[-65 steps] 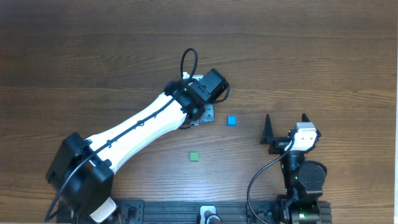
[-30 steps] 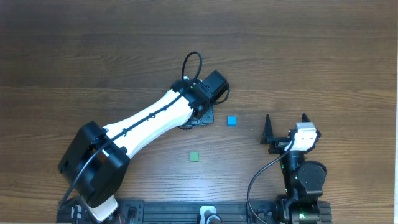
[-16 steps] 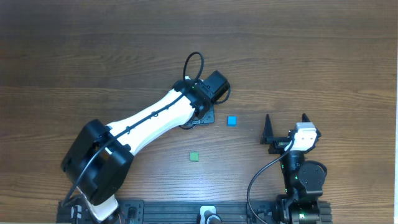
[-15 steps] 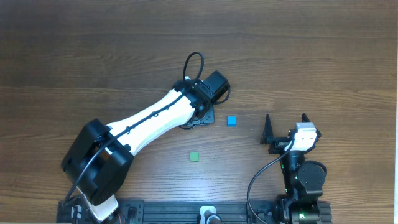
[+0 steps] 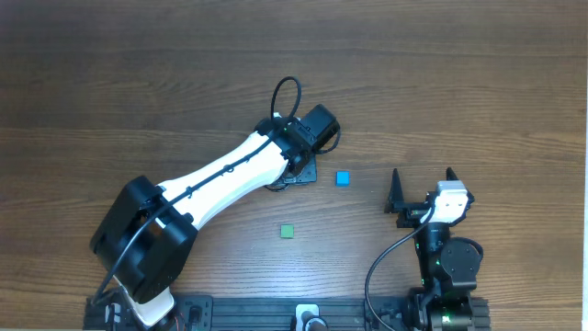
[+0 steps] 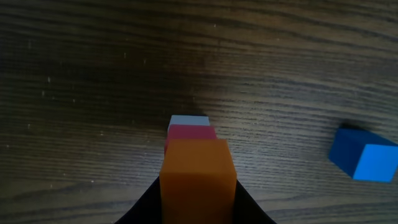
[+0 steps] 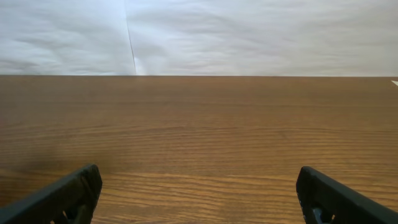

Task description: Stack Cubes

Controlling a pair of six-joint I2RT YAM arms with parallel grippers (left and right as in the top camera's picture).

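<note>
An orange cube (image 6: 198, 177) sits between the fingers of my left gripper (image 6: 198, 202), which is shut on it. Directly under it is a red cube (image 6: 191, 132), and a white cube (image 6: 188, 120) shows beneath that. Seen from above, the left arm's wrist (image 5: 303, 138) covers this stack near the table's middle. A blue cube (image 5: 343, 177) lies on the wood just right of the stack, also visible from the left wrist (image 6: 364, 154). A green cube (image 5: 288, 232) lies nearer the bases. My right gripper (image 5: 422, 179) stands open and empty by its base, its fingers (image 7: 74, 193) spread wide.
The wooden table (image 5: 459, 83) stretches bare to the far side and the left. A black cable loop (image 5: 287, 92) rises from the left wrist. A pale wall (image 7: 249, 37) stands beyond the table edge in the right wrist view.
The left arm's elbow swung right and its wrist edged slightly lower earlier on; over the last half second nothing moved. The right arm stayed still.
</note>
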